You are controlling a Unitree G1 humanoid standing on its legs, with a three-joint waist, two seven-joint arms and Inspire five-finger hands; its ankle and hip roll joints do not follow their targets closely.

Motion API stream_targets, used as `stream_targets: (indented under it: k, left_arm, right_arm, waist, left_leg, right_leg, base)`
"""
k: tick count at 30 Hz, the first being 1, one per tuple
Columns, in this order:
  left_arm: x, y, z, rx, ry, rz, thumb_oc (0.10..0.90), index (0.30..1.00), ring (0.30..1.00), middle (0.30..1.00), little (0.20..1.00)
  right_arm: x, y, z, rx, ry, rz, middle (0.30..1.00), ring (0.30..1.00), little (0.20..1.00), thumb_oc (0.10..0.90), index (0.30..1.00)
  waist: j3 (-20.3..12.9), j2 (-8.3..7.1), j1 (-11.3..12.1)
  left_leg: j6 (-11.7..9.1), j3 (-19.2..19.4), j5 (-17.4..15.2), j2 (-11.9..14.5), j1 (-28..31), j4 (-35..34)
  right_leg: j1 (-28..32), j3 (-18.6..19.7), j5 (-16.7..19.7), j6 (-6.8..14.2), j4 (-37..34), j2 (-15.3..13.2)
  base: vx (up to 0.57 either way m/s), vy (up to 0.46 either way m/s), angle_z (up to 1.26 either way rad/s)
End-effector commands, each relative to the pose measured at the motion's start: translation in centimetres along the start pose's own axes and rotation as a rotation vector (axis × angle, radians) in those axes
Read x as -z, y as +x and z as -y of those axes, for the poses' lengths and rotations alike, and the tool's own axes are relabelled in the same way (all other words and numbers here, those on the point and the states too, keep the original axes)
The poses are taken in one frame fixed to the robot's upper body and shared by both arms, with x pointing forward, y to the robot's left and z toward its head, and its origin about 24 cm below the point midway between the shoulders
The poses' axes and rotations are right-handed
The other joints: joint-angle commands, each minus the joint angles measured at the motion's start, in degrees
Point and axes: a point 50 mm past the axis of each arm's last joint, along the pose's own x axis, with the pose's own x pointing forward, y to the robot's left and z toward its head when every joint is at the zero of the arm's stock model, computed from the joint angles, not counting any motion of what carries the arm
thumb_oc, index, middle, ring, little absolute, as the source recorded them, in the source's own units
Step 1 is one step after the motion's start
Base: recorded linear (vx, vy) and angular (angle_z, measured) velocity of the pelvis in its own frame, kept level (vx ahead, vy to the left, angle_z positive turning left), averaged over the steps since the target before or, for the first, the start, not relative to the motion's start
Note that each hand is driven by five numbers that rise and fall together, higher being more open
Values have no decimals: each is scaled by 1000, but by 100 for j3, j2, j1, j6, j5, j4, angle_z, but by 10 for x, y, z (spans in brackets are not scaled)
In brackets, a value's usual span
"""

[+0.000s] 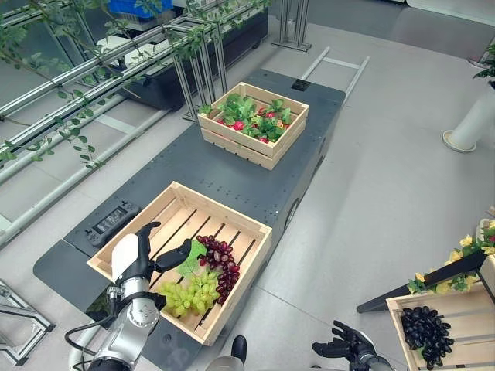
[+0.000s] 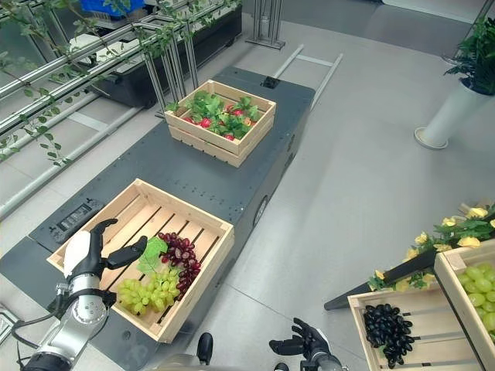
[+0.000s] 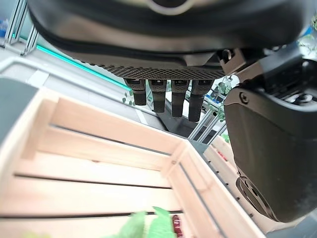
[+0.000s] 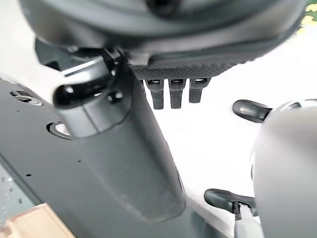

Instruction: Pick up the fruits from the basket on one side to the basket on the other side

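Observation:
A wooden crate sits on the near end of the dark platform. It holds a purple grape bunch, a green grape bunch and a green leaf. My left hand hovers open over the crate's left half, its thumb pointing at the leaf. In the left wrist view its fingers are straight above the crate's slats. My right hand is low over the floor, right of the platform, open and holding nothing. A crate at the lower right holds black grapes.
A second crate with red fruit and green leaves stands at the platform's far end. Another crate with green grapes and yellow flowers is at the right edge. Metal rails with vines run along the left. A white pot base stands far right.

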Motion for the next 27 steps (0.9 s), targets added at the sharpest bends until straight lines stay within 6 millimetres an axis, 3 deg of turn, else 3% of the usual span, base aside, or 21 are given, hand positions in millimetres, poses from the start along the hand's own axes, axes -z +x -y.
stream_targets:
  k: [1,2,6,7,9,13,21,27]
  left_arm:
    - [-22,33,-60,-191,107,165,800,900,900,900,900]
    - [-21,34,-61,-183,127,161,800,900,900,900,900]
    - [-31,46,-71,-157,190,200,800,900,900,900,900]
    - [-34,48,-74,-146,214,217,800,900,900,900,900]
    - [-33,48,-80,-133,245,227,800,900,900,900,900]
    - [-27,42,-79,-92,379,244,800,900,900,900,900]
    - [-39,50,-95,-22,532,298,800,900,900,900,900]
    - [-65,52,-113,44,653,422,800,900,900,900,900]
  right_arm:
    - [-27,-1,-3,-34,16,157,900,900,900,800,900]
    - [-27,-1,-3,-36,18,156,900,900,900,800,900]
    - [-22,0,1,-40,3,162,900,900,900,800,900]
    - [-23,0,2,-35,-1,160,900,900,900,800,900]
    - [-24,0,5,-22,-6,144,900,900,900,800,900]
    - [-31,-3,16,-3,-29,142,900,900,900,800,900]
    - [-45,-7,43,52,-77,179,900,900,900,800,900]
    - [-53,-9,53,65,-85,209,900,900,900,800,900]
  waist:
    - [-10,58,0]
    - [19,48,-9]
    - [57,39,-149]
    - [66,73,-195]
    - [37,121,-196]
    - [49,141,-227]
    - [328,264,-337]
    - [503,348,-362]
  left_leg:
    - [117,238,-454,-351,258,51]
    - [107,212,-452,-363,260,60]
    - [40,-58,-624,-366,168,193]
    - [50,-106,-657,-346,157,211]
    - [8,-88,-647,-239,167,236]
    - [-172,-148,-493,25,-64,439]
    - [-279,-212,-356,50,-323,361]
    - [-290,-212,-347,-25,-432,292]
  right_leg:
    - [-1630,502,862,172,2266,108]
    - [-1696,589,935,176,2206,97]
    - [-1554,1274,1239,65,288,-82]
    - [-1563,1423,1295,66,270,-52]
    - [-1369,1334,999,84,-13,-42]
    - [-1087,1170,551,-75,-94,177]
    - [-1317,1124,431,-167,-20,211]
    - [-1476,1125,407,-146,25,217]
  base:
    - [6,16,27]
    - [37,-97,21]
    - [32,-160,40]
    - [24,-191,65]
    - [53,-205,63]
    - [32,-163,58]
    - [-73,23,-3]
    - [-56,51,0]
